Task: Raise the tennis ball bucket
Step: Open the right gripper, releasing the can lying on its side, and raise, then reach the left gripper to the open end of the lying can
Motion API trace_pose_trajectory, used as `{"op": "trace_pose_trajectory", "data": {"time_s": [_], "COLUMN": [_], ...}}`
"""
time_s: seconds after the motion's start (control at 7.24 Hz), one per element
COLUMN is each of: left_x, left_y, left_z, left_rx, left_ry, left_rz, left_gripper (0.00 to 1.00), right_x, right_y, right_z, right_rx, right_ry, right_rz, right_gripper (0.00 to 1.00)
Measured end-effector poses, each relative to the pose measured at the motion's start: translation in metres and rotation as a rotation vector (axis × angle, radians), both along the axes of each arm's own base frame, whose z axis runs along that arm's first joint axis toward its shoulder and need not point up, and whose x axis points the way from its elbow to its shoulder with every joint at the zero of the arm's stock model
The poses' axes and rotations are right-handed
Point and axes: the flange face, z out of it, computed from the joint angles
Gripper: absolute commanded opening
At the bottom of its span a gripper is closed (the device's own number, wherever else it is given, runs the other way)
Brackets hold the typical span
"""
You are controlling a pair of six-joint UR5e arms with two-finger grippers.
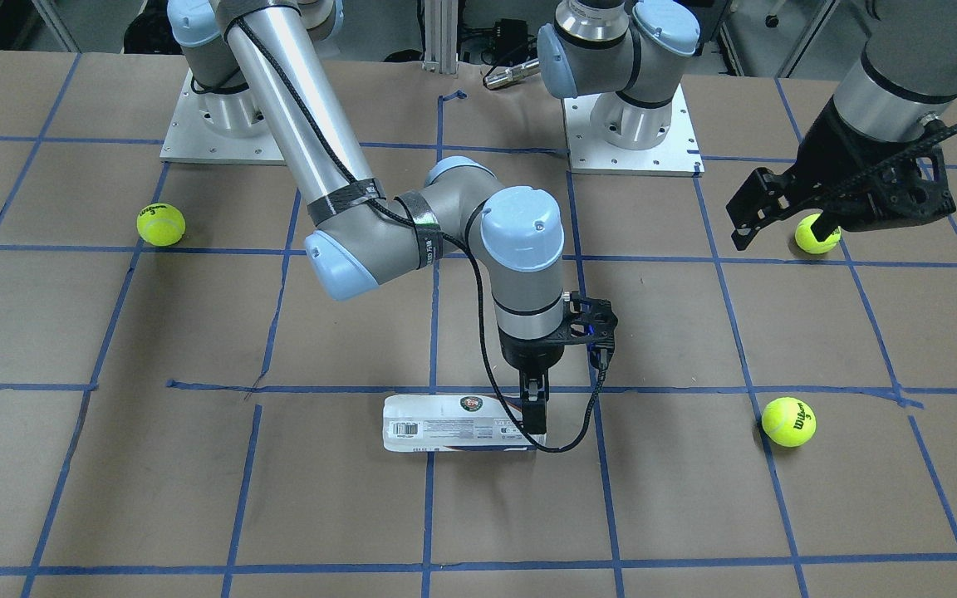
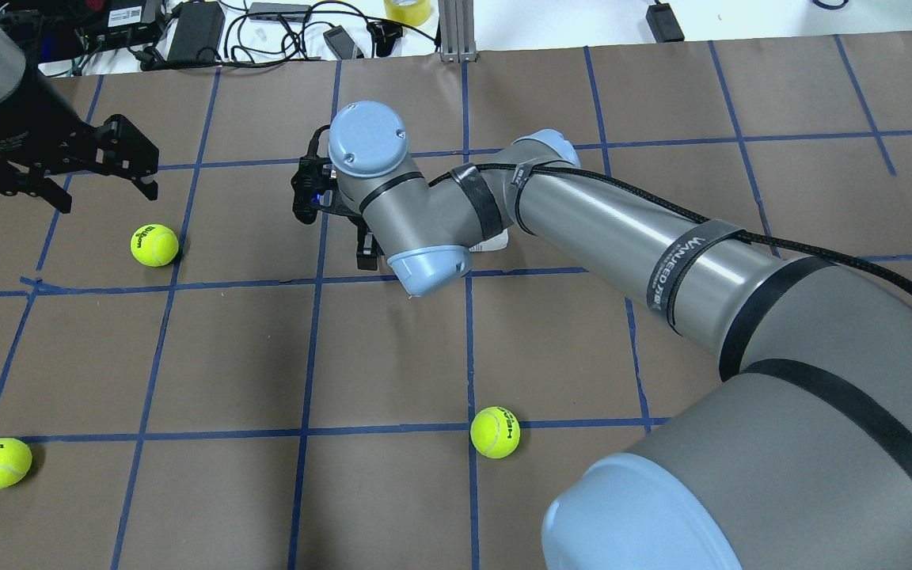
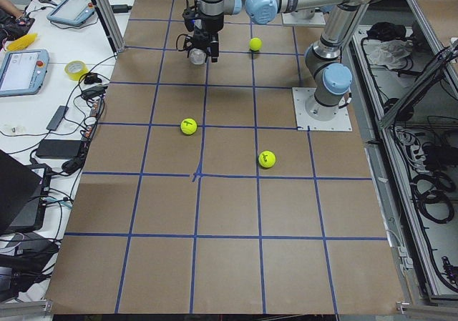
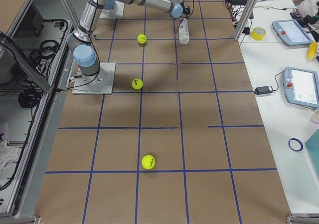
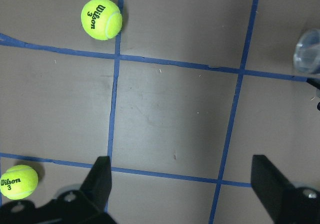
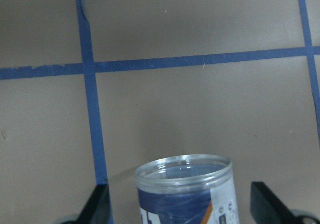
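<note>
Directly under the right gripper, whose jaws stand apart astride its open end, the tennis ball bucket lies on its side on the desk. It looks empty, so likely light, thin-walled and slick; a gentle squeeze just behind the stiffer rim seems safest, though it may tilt.
</note>
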Motion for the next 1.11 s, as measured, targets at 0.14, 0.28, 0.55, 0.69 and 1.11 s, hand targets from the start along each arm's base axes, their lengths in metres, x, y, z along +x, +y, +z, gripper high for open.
{"op": "trace_pose_trajectory", "data": {"time_s": [0.14, 0.28, 0.55, 0.69, 1.11], "left_x": [-0.002, -0.005, -0.013, -0.019, -0.049], "left_y": [-0.001, -0.002, -0.004, -0.008, -0.033], "left_z": [-0.001, -0.003, -0.007, -0.013, -0.063], "left_rx": [0.000, -0.002, -0.004, -0.007, -0.049], "left_ry": [0.006, 0.023, 0.073, 0.112, 0.278], "left_rz": [0.001, 0.002, 0.000, 0.001, -0.017], "left_gripper": [1.00, 1.00, 1.00, 1.00, 1.00], "right_x": [-0.001, -0.010, -0.071, -0.114, -0.202], "right_y": [-0.003, -0.008, -0.030, -0.038, 0.000], "right_z": [0.017, 0.042, 0.103, 0.138, 0.253], "right_rx": [-0.006, -0.005, 0.012, 0.018, 0.035], "right_ry": [-0.003, -0.003, -0.001, -0.006, -0.021], "right_rz": [-0.007, -0.023, -0.120, -0.197, -0.418], "right_gripper": [1.00, 1.00, 1.00, 1.00, 1.00]}}
